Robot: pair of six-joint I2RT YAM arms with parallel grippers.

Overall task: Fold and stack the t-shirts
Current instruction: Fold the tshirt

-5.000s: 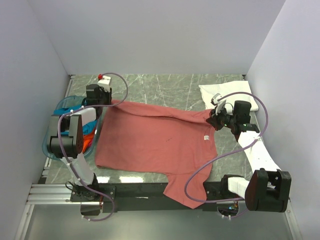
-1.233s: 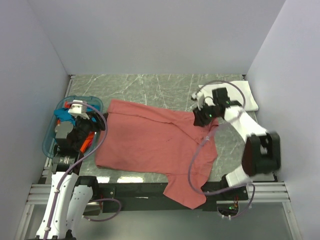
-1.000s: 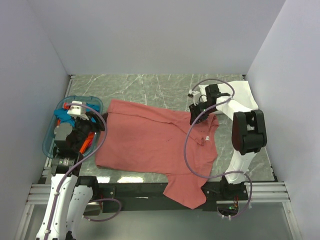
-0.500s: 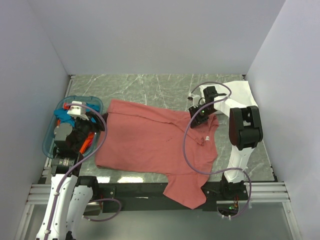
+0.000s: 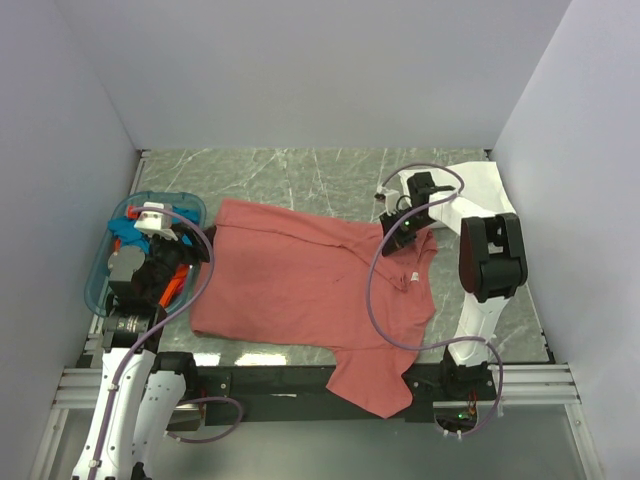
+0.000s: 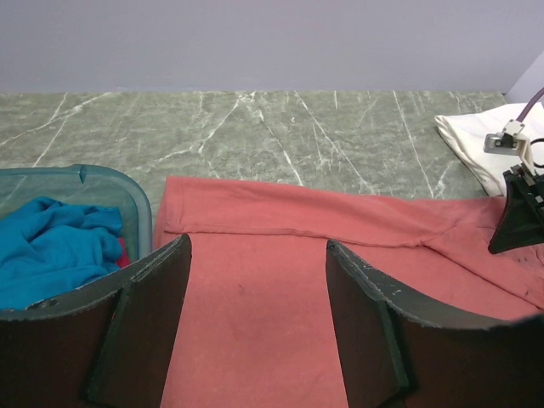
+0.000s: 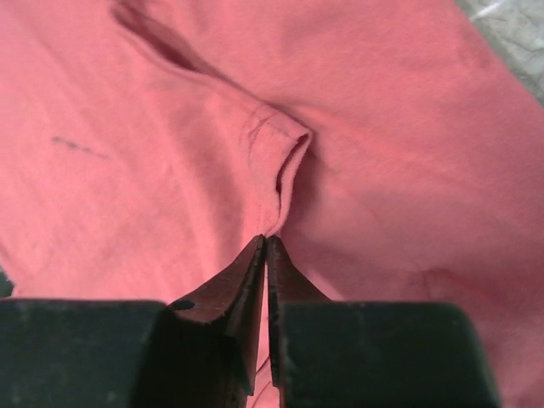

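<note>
**Dusty-red t-shirt: pinched at its far right, not yet laid flat**

The dusty-red t-shirt [image 5: 300, 285] lies spread over the middle of the green marble table [image 5: 300, 175]. Its far edge is turned over in a long fold, and one near corner hangs off the table's front edge. The right gripper [image 7: 266, 246] is down on the cloth at the far right, its jaws closed almost together on a small raised ridge of red fabric. The white neck label [image 5: 411, 276] sits just nearer. This looks like the straightening step, before any real fold. The next move likely calls for lifting that pinch and drawing it outward without dragging the whole shirt along.

The left gripper [image 6: 257, 246] is held high over the basket, pointing level toward the shirt's left edge, with its jaws wide and nothing between them. It is free to take the opposite edge.

A folded white t-shirt [image 5: 490, 185] rests at the far right corner, just beside the working gripper. That leaves little room to pull that way. The blue basket [image 5: 100, 290] on the left holds a teal t-shirt [image 6: 51, 246] and an orange one [image 5: 172, 283], and it sits right against the red shirt's left edge. The right arm's purple cable [image 5: 375, 290] loops over the cloth (a possible snag).
</note>
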